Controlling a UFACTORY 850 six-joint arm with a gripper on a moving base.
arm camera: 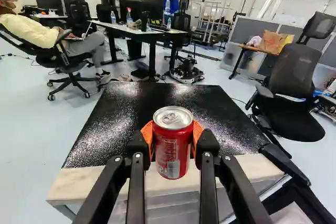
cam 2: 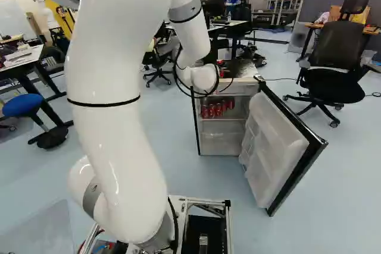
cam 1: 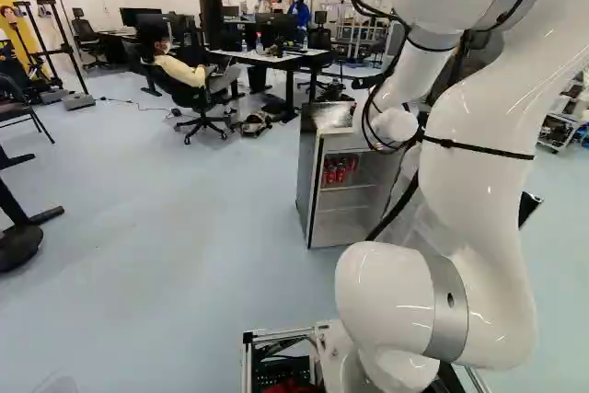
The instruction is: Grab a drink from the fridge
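Observation:
In the wrist view my gripper (arm camera: 172, 143) is shut on a red drink can (arm camera: 171, 153), an orange pad on each side of it. The can is upright, with its silver top showing, in front of the small fridge's black top (arm camera: 121, 119). Both base views hide the fingers behind my wrist. The fridge (cam 1: 309, 177) stands ahead, its door (cam 2: 275, 147) swung wide at the right of the right base view. More red cans (cam 2: 217, 109) stand in a row on an upper shelf inside, also visible as cans (cam 1: 340, 170) in the left base view.
An office chair (cam 2: 337, 66) stands beyond the fridge door. Desks with monitors (cam 1: 276, 54) are behind the fridge, and a seated person is beside them. A blue stool (cam 2: 25, 106) and stands (cam 1: 69, 62) are off to the left. Pale floor (cam 1: 166, 255) lies left of the fridge.

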